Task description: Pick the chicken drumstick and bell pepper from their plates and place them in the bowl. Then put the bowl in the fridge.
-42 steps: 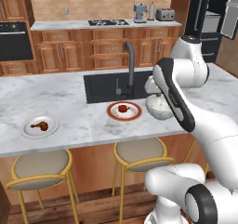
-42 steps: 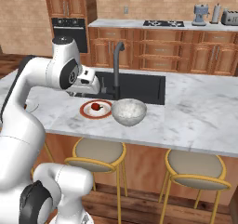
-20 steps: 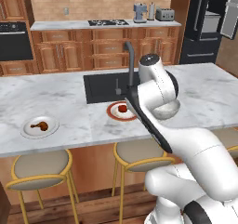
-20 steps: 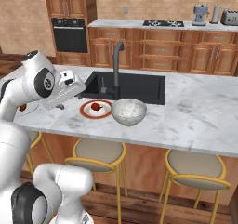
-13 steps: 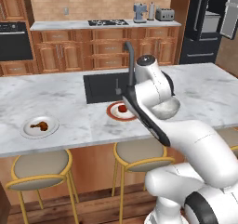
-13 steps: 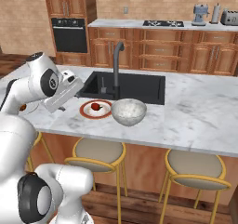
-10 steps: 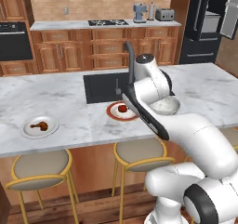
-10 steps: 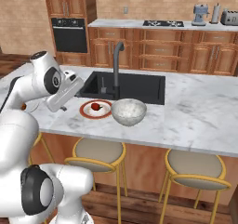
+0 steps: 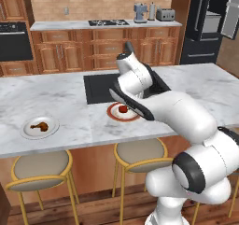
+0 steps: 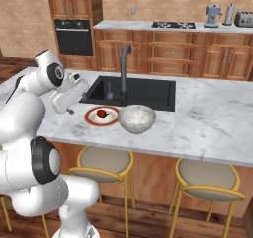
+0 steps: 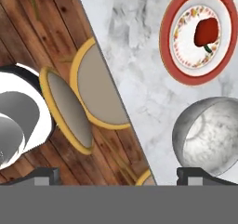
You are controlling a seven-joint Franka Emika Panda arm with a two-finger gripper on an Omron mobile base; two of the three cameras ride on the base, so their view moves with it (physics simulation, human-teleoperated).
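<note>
Two foods wait on their plates, so I judge the first pick is only being approached. My gripper [image 11: 118,174] hangs with its tips spread wide and nothing between them, above the counter's front edge [image 11: 122,111]. The hand view looks down on the bell pepper [image 11: 206,31], sitting on the red-rimmed plate [image 11: 168,49], and on the bowl [image 11: 208,134] beside it, which looks empty. Next I need to bring the hand over one food, drop around it and close.

From the left base view I get what the hand view lacks: the chicken drumstick [image 9: 39,125] on the plain plate [image 9: 28,132], well apart to the left along the counter, and the fridge [image 9: 205,25] in the far right corner, door open. From the right base view, the bowl stands just beside the pepper's plate, in front of the sink [image 10: 148,91].
</note>
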